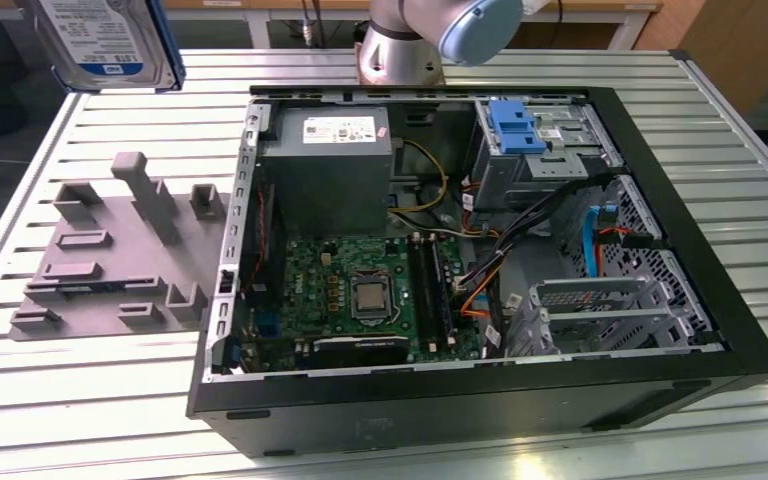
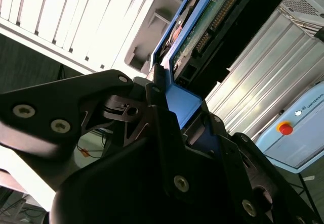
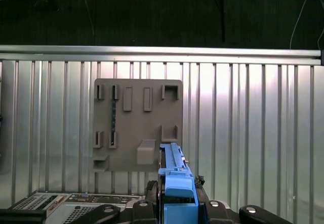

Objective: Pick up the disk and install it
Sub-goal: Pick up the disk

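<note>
- The gripper is clenched on the disk. Its black fingers press on the blue side rail from both sides.
- In the first wrist view the disk is seen edge-on, sticking out of the gripper with its blue rail towards the camera.
- In the exterior view the disk is up in the air at the top of the exterior view's left. Its label side faces the camera and it is off the table, well apart from the computer case.
- An arm segment stands behind the case's far side.
- The case lies on the slatted table with its open side up.
- Inside the case are the motherboard and the grey power supply box.
- A blue bracket sits in the drive cage at the far corner, towards the exterior view's right.
- A grey holder plate with raised slots lies flat on the table, just beside the case on the exterior view's left.
- In the first wrist view this plate is beyond the disk's tip.
- In the second wrist view a red button sits on a pale blue box in the background.
</note>
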### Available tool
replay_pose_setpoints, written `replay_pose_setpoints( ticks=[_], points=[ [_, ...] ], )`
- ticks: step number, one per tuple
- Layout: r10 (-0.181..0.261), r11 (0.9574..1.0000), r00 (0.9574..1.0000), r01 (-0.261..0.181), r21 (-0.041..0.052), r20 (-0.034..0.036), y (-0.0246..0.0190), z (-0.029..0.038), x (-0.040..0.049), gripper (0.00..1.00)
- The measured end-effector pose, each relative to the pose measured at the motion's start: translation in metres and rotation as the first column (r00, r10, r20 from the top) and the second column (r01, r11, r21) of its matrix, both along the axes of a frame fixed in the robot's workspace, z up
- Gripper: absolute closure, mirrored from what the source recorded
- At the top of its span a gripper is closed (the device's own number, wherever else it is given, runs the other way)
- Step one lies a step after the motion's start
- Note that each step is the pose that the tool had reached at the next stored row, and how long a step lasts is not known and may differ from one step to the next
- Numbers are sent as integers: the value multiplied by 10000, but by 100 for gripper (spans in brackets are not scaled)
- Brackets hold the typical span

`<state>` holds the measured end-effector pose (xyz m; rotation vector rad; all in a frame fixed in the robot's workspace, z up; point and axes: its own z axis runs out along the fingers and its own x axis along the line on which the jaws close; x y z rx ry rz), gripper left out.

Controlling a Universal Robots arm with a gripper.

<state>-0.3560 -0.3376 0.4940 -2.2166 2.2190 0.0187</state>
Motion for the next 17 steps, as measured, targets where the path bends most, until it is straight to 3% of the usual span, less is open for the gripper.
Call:
replay_pose_setpoints(
  ticks=[17],
  points=[
    [0, 10000, 10000, 0, 0, 0, 0, 0, 178, 64]
  ],
)
